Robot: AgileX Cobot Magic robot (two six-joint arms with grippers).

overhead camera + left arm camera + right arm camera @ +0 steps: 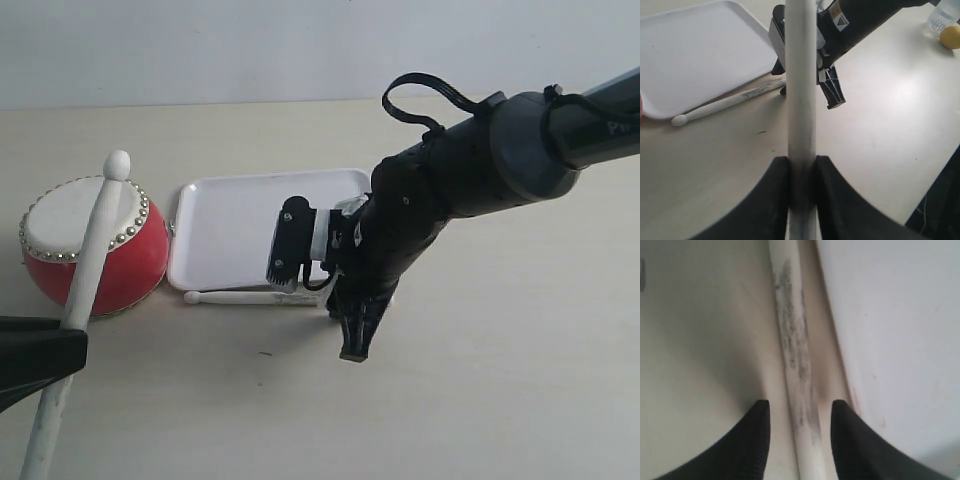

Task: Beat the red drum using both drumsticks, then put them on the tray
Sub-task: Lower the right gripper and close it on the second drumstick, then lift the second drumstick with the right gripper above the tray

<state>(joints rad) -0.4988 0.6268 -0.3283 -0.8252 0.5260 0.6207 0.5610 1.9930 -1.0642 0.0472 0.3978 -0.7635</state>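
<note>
Two slim, off-white drumsticks were counted. The held drumstick (88,270), smooth and round-tipped, was clamped between the ribbed black fingers of the left gripper (801,172) and tilted up across the glossy, stud-ringed red drum (140,262), beside the short end of the flat white tray (230,225). The second drumstick (235,297) was laid on the table (500,400) against that tray's long rim. Its grey scuffs were revealed most clearly by the right wrist view, where the right gripper (799,410) was parted around it without contact.
</note>
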